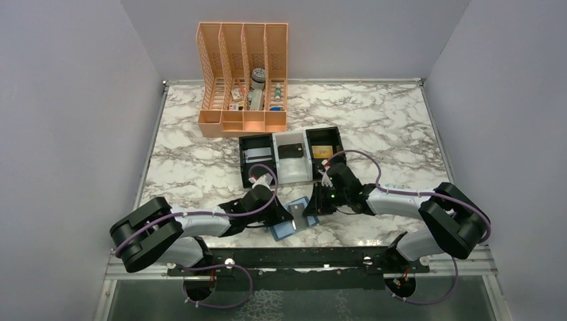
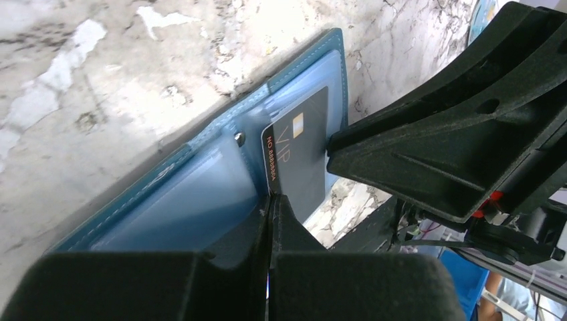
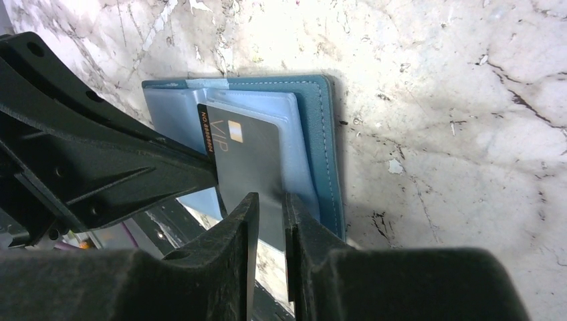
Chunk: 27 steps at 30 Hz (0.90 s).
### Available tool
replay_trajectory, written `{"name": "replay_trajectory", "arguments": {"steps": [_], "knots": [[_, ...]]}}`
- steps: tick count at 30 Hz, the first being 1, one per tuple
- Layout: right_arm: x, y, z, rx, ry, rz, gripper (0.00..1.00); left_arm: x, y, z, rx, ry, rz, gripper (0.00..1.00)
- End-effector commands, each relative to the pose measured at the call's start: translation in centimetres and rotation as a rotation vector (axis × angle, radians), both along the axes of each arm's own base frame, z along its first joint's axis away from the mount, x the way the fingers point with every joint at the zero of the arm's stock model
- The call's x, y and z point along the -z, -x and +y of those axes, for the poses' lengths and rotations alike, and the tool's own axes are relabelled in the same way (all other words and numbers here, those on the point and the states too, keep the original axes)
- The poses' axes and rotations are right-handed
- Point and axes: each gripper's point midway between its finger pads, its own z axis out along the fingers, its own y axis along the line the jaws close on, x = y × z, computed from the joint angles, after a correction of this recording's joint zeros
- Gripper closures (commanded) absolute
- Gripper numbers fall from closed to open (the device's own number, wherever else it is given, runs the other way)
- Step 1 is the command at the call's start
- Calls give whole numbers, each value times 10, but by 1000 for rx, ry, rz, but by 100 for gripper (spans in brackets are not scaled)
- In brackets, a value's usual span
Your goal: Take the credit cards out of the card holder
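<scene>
Right gripper [image 3: 269,221] is part open over the black VIP card [image 3: 244,157] at lower centre, its long axis pointing back along the fingers, while the left gripper [image 2: 271,221], fingers together, is pinning the open blue card holder [image 2: 200,194] beside it.

A high camera behind the arms looks down on the whole marble table [image 1: 200,167]. Each wrist camera looks closely past its own fingers; both share the open card holder [image 2: 200,194] [image 3: 327,147].
</scene>
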Motion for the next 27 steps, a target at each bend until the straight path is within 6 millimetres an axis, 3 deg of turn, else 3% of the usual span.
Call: {"name": "replay_trajectory", "arguments": {"steps": [1, 11, 21, 24, 27], "knots": [[36, 6, -32, 58, 178, 31, 79, 3, 2, 13, -39, 1, 18, 100], [26, 1, -23, 15, 149, 2, 80, 0, -1, 20, -48, -34, 2, 100], [-38, -2, 17, -146, -92, -115, 77, 0, -2, 14, -36, -23, 1, 100], [-39, 2, 26, -162, -149, -94, 75, -1, -4, 13, -36, -26, -1, 100], [-20, 1, 23, -159, -82, -47, 75, -3, -6, 11, -37, -24, -9, 100]]}}
